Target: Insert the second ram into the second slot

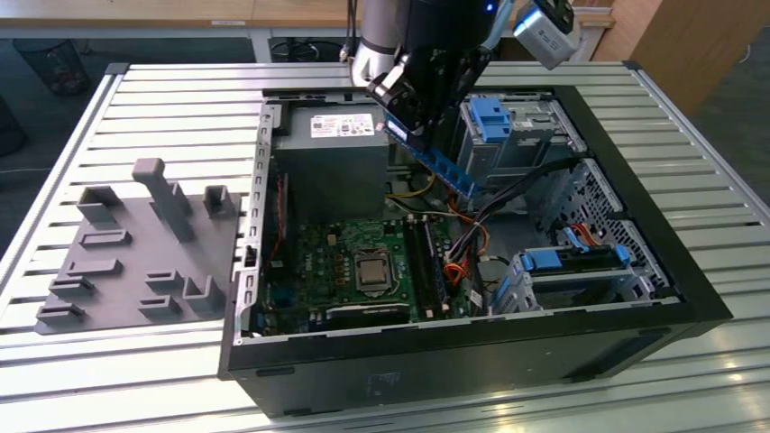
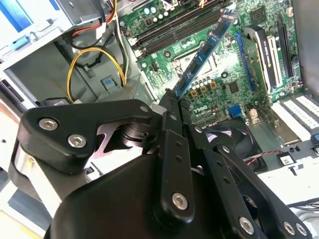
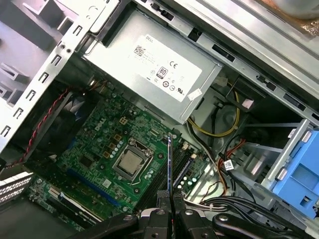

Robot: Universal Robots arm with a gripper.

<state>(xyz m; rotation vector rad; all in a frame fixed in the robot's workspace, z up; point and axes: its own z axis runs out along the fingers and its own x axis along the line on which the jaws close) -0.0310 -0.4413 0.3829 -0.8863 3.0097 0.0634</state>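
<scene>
claw pinches second ram by one end, held tilted above mobo, apart from ram slots; insertion not yet done.

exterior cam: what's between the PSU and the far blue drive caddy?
In the exterior view, the end effector sits there, shut on the second ram, which slants down between the power supply and the far blue drive caddy.

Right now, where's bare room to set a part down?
Bare table slats above and below the grey fixture in the exterior view. Crowded inside the case: cables, with the tool holding the second ram above.
</scene>
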